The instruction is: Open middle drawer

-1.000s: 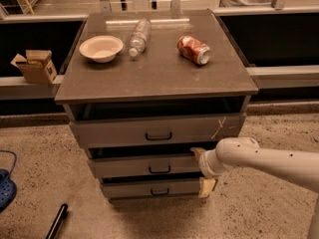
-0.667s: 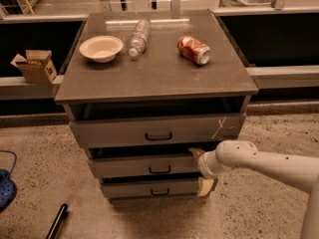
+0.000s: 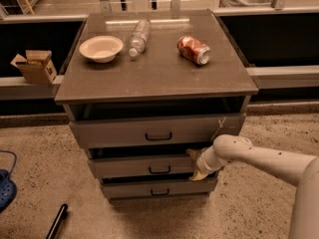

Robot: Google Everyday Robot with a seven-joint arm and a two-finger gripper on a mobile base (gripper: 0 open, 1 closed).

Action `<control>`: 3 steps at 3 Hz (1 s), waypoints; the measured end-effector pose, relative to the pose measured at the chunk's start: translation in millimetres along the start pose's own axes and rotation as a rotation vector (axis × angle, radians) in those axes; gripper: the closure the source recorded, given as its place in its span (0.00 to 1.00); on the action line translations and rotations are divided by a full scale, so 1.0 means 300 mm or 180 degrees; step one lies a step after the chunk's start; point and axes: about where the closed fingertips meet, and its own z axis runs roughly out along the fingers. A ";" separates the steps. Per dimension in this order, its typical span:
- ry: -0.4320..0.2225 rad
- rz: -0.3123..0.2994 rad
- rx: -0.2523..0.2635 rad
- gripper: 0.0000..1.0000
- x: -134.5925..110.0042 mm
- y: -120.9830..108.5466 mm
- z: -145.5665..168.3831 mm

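Note:
The middle drawer (image 3: 139, 166) is the second of three grey fronts in the cabinet, with a small black bar handle (image 3: 159, 170). A dark gap shows above its front. My gripper (image 3: 195, 165) is at the right end of this front, to the right of the handle, reaching in from the right on a white arm (image 3: 259, 159). It is open, with one tan fingertip (image 3: 192, 155) near the front's top edge and the other near its bottom edge. It holds nothing.
The top drawer (image 3: 124, 132) has a pale scratch at its right; the bottom drawer (image 3: 159, 188) is below. On the cabinet top (image 3: 154, 68) lie a white bowl (image 3: 100, 48), a plastic bottle (image 3: 139, 36) and a red can (image 3: 194, 50). A cardboard box (image 3: 35, 66) sits at left, a black rod (image 3: 56, 221) on the floor.
My gripper and arm have shifted slightly left and down along the right end of the middle drawer front. The drawers and tabletop objects have not moved.

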 end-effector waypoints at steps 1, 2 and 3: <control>-0.0137 0.0015 0.0016 0.36 -0.023 -0.016 -0.027; -0.0137 0.0015 0.0015 0.13 -0.023 -0.016 -0.027; -0.0137 0.0015 0.0015 0.00 -0.023 -0.016 -0.027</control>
